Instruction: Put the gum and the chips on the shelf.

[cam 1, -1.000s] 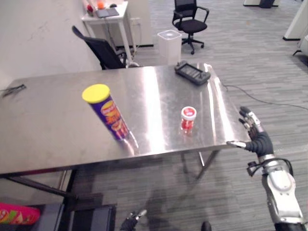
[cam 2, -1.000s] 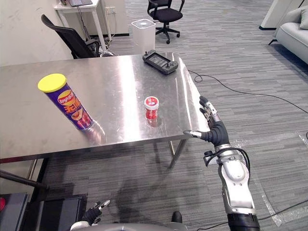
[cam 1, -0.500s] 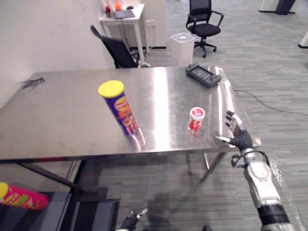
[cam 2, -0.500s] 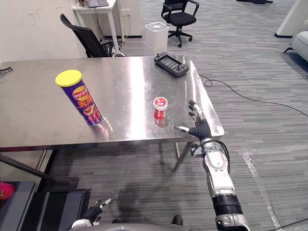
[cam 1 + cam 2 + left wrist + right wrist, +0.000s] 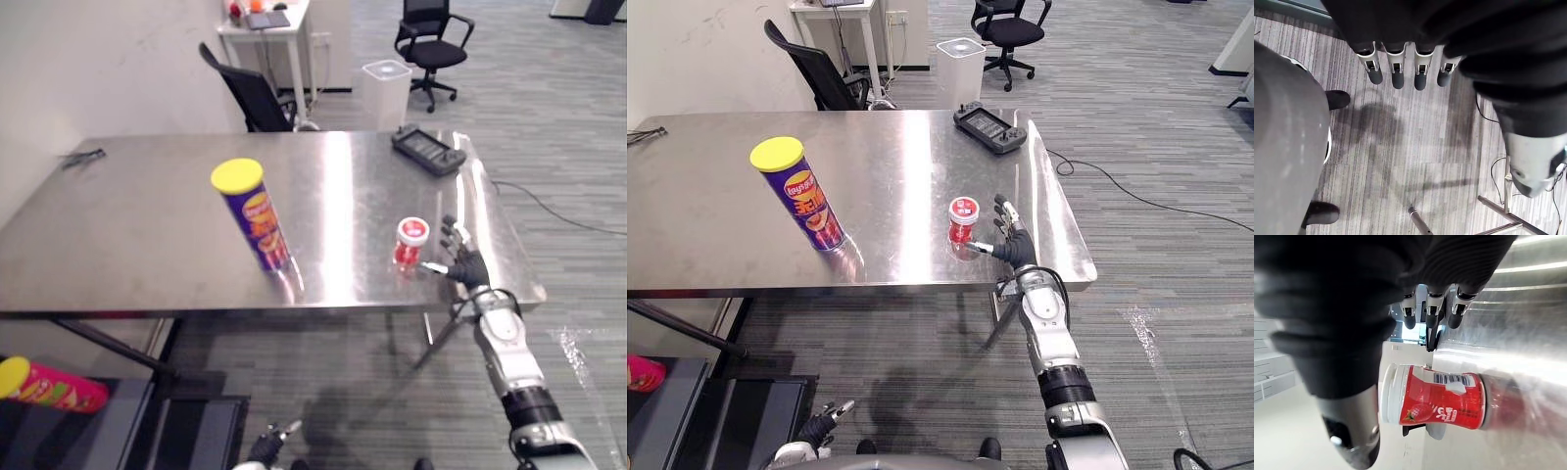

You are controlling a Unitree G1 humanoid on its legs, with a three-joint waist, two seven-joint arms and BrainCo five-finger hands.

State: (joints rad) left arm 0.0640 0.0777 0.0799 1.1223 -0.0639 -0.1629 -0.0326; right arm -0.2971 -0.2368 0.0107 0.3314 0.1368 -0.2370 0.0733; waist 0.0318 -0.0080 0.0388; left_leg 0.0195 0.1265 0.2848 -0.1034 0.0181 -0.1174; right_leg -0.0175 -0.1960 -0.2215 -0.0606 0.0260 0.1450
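Observation:
The gum [image 5: 411,242] is a small red jar with a white lid, standing near the front right of the steel table [image 5: 127,235]. The chips [image 5: 253,213], a purple can with a yellow lid, stand upright to its left. My right hand [image 5: 460,262] is open just right of the gum, thumb tip close to the jar. In the right wrist view the gum [image 5: 1435,401] lies between the straight fingers [image 5: 1431,308] and the thumb [image 5: 1352,431], untouched. Low by the floor hangs my left hand [image 5: 818,426], its fingers [image 5: 1396,76] straight and holding nothing.
A black handheld console [image 5: 428,150] lies at the table's far right corner. Behind the table are a black chair [image 5: 245,93] and a white bin [image 5: 384,83]. A red chips can [image 5: 49,384] stands on a dark shelf [image 5: 186,431] at the lower left.
The camera has shifted. My right hand has come in from beyond the table's front right corner, over the edge, up beside the gum. The chips and gum have not moved.

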